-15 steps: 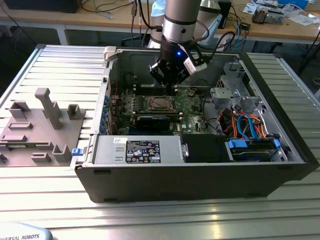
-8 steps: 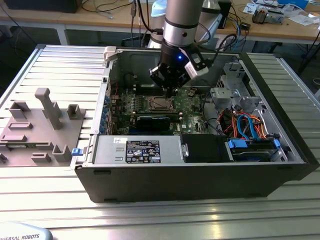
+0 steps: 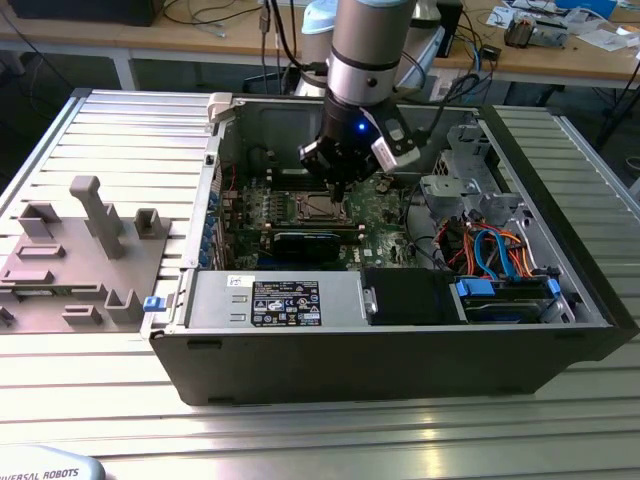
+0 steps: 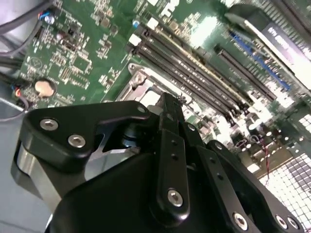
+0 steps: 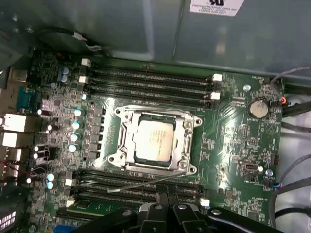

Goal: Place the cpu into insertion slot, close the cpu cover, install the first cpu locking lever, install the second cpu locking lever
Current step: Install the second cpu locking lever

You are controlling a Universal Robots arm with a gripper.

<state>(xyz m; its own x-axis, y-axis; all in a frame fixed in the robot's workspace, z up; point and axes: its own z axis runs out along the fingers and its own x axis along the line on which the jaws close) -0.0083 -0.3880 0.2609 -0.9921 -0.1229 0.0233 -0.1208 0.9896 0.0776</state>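
One claw (image 3: pixel 341 192) just above cpu (image 5: pixel 154 140), cpu cover (image 5: pixel 127 130) down around it

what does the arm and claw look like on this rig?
The arm is a silver-grey cylinder with a black wrist section and a small blue light. White-and-black camera modules sit beside the wrist. The claw is matt black, built of angular linkage bars with silver screw heads.

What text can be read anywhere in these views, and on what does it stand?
Black label on the power supply: print too small to read.
White sticker beside it: too small to read.
White label on the case wall: cut off, not legible.
Motherboard markings: too small to read.
The cpu: no legible marking.
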